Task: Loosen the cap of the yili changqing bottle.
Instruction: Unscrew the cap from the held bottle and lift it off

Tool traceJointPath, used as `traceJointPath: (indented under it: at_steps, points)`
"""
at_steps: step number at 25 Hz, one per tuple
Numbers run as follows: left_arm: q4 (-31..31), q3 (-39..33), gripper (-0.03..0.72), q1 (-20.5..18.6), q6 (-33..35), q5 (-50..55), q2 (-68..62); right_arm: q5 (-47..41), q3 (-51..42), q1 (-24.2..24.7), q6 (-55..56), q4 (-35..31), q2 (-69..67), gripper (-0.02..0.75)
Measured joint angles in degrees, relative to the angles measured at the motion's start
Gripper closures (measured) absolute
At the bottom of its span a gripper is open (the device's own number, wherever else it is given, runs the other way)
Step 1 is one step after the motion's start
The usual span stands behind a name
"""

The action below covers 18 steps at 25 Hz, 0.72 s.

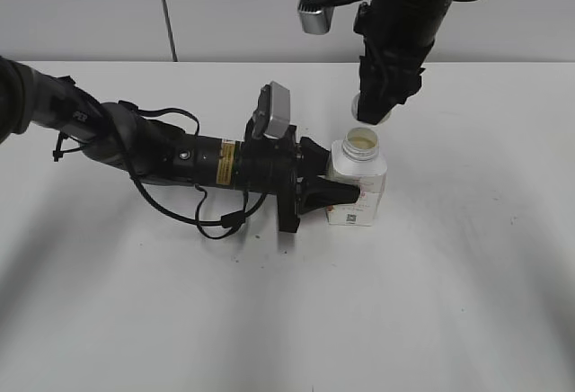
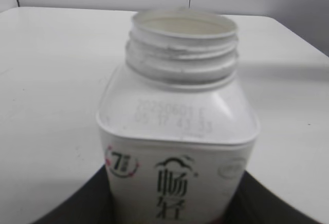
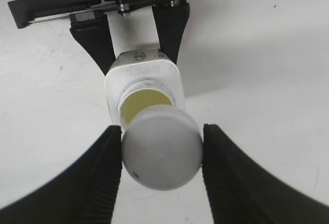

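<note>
The yili changqing bottle (image 1: 358,182) stands upright on the white table with its threaded neck (image 2: 182,49) open and pale liquid showing inside. My left gripper (image 1: 337,196) is shut on the bottle's body (image 2: 177,147) from the left side. My right gripper (image 1: 375,111) is shut on the white cap (image 3: 162,151) and holds it in the air just above and behind the bottle's mouth (image 3: 145,104). The cap is off the neck. It also shows in the exterior view (image 1: 364,105).
The white table (image 1: 467,284) runs around the bottle on all sides. A pale wall (image 1: 225,5) rises behind the table's far edge. The left arm and its cables (image 1: 180,158) lie across the left half of the table.
</note>
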<state>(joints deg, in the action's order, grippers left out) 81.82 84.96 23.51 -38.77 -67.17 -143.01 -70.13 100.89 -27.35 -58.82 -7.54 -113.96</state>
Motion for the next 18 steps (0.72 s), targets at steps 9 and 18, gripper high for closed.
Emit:
traceJointPath:
  at_steps: [9,18]
  points:
    - [0.0,0.0,0.376,0.0,0.0,0.0,0.0,0.0,0.0,0.0,17.57,1.26,0.56,0.357]
    - [0.0,0.0,0.376,0.0,0.0,0.0,0.0,0.0,0.0,4.54,48.8,5.95,1.83,0.357]
